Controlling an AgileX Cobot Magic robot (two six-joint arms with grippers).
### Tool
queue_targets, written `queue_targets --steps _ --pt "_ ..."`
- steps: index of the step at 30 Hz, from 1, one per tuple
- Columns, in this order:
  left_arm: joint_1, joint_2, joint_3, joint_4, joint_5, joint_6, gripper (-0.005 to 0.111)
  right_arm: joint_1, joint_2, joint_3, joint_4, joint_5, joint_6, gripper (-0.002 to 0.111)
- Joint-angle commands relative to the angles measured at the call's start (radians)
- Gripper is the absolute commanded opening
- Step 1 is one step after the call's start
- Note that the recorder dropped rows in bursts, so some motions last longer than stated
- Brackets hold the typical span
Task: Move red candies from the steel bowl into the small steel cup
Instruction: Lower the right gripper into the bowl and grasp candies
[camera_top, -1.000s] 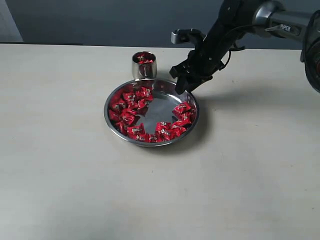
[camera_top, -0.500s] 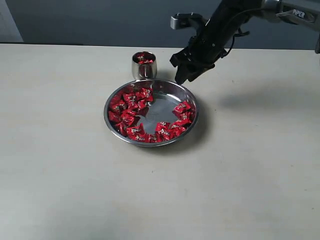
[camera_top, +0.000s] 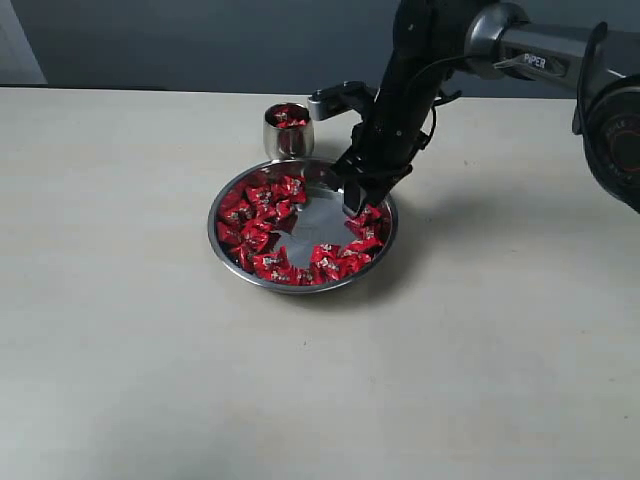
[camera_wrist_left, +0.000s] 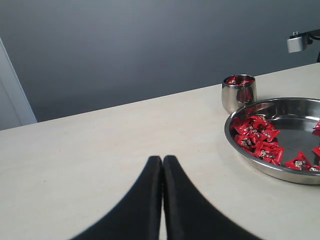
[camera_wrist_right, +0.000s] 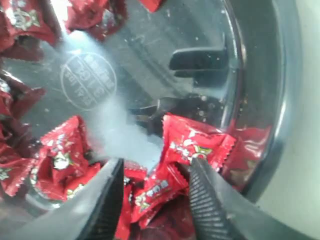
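Observation:
The steel bowl (camera_top: 378, 244) sits mid-table with red candies (camera_top: 262, 212) ringed around its floor. Behind it stands the small steel cup (camera_top: 288, 135), holding a few red candies (camera_top: 289, 117). My right gripper (camera_top: 352, 203) is held above the bowl's right side, open, and its two fingers hang over a red candy (camera_wrist_right: 159, 189) without closing on it. Further candies (camera_wrist_right: 195, 142) lie just beyond the fingertips. In the left wrist view my left gripper (camera_wrist_left: 162, 162) is shut and empty, well above the bare table, left of the bowl (camera_wrist_left: 260, 169) and cup (camera_wrist_left: 239, 93).
The bowl's bare middle (camera_top: 318, 215) shows a stamped round mark (camera_wrist_right: 88, 81) in the right wrist view. A dark wall runs behind the table (camera_top: 140, 330). The right arm (camera_top: 500, 40) reaches in from the upper right.
My right gripper swung from above the bowl's far rim, rose briefly, then moved level to above the candies on the bowl's right side. The left gripper stayed put.

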Motion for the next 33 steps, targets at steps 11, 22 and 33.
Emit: queue_targets --steps 11,22,33 --pt "0.001 -0.005 0.005 0.000 -0.005 -0.002 0.002 -0.001 -0.003 0.001 -0.045 0.002 0.000 0.042" --pt "0.001 -0.005 0.005 0.000 -0.005 -0.002 0.002 -0.001 0.047 0.001 -0.027 -0.020 0.002 0.042" --pt "0.001 -0.005 0.005 0.000 -0.005 -0.002 0.002 -0.001 0.054 0.001 -0.009 -0.066 0.019 0.010"
